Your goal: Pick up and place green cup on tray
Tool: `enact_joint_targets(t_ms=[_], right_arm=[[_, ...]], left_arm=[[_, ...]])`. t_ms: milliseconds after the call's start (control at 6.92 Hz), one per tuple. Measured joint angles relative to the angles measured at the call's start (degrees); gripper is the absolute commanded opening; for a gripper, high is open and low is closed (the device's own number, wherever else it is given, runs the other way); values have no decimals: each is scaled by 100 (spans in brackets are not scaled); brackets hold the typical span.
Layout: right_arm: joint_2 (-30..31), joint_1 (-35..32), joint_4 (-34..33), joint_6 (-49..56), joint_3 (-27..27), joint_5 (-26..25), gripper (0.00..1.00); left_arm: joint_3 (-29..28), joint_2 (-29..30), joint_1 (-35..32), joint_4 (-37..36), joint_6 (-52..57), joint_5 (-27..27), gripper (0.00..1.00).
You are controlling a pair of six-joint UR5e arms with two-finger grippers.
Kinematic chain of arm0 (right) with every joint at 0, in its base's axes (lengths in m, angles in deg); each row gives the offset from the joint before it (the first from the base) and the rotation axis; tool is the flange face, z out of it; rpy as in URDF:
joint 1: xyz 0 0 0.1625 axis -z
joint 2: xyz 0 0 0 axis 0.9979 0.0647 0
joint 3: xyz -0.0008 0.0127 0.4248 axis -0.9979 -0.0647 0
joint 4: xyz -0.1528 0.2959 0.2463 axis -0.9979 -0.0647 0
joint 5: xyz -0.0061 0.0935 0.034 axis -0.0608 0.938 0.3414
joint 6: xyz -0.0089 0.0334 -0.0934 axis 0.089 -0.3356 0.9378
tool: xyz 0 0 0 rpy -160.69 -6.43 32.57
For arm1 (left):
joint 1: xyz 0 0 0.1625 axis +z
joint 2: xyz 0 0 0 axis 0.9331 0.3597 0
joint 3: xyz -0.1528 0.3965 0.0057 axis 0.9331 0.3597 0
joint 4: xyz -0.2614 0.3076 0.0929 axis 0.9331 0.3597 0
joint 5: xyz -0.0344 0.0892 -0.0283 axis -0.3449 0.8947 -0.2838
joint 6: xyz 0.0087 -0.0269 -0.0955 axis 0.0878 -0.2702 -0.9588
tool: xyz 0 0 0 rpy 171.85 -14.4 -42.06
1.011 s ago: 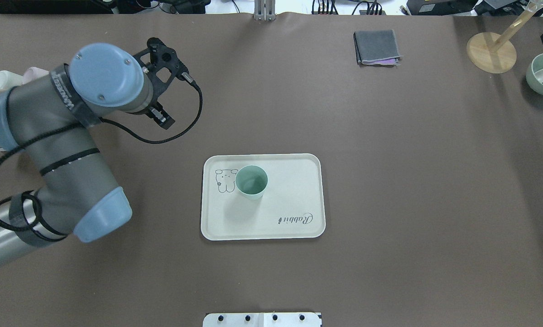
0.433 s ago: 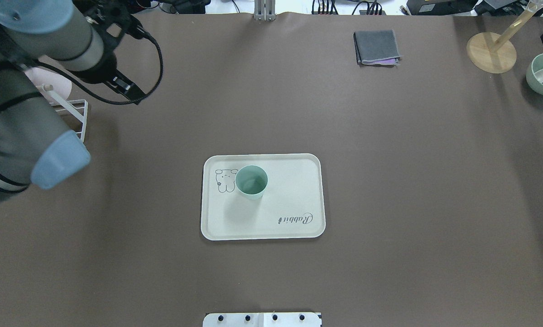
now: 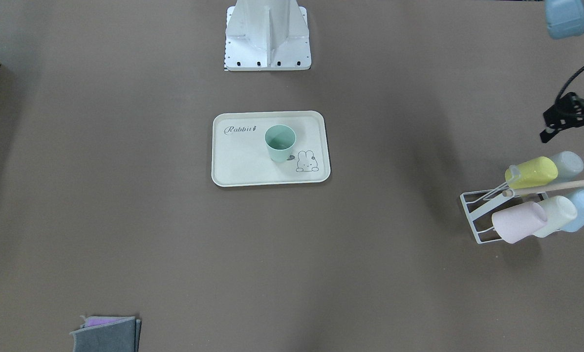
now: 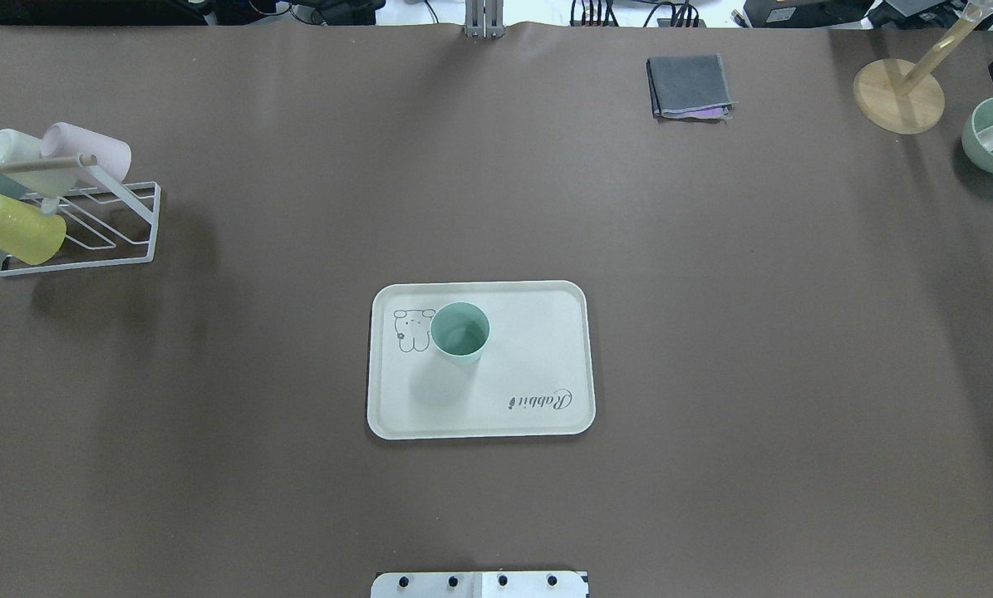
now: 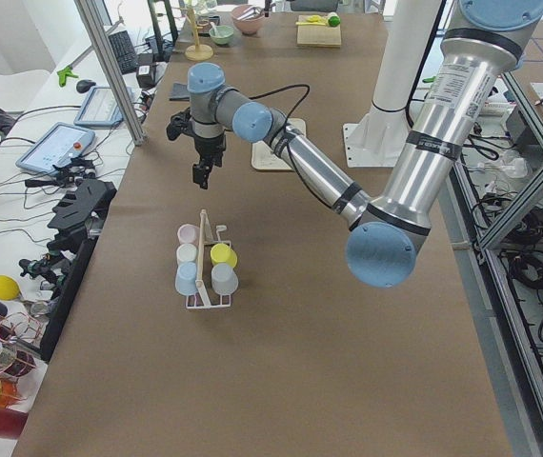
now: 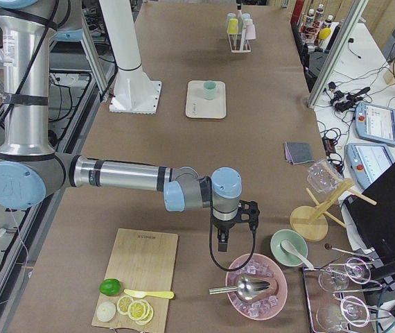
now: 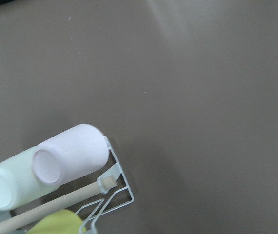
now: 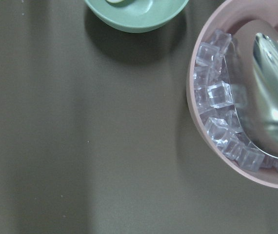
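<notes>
Tabletop point(image 4: 754, 316): brown, carrying the tray point(image 4: 538, 349) near its middle. The tray lies flat, script and bunny print face up.

Green cup point(image 4: 459, 332): inside the tray's rim, just beside the bunny drawing, with nothing touching it. Placement is judged complete and no step appears outstanding.

Attitude: upright, base on the tray, mouth up, long axis vertical.

Left pincer point(image 5: 199, 176): well apart from the tray, toward the tabletop's left end. It carries nothing I can see, and its fingers are wide open.

Right pincer point(image 6: 223, 244): far off at the opposite end, likewise wide open.
</notes>
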Motion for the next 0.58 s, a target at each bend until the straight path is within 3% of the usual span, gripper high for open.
enact_joint_targets(t_ms=[578], right_arm=[[44,117,1,59,8,-4,100]], left_arm=[[-439,-1512,-996,34,2039,-151,99]])
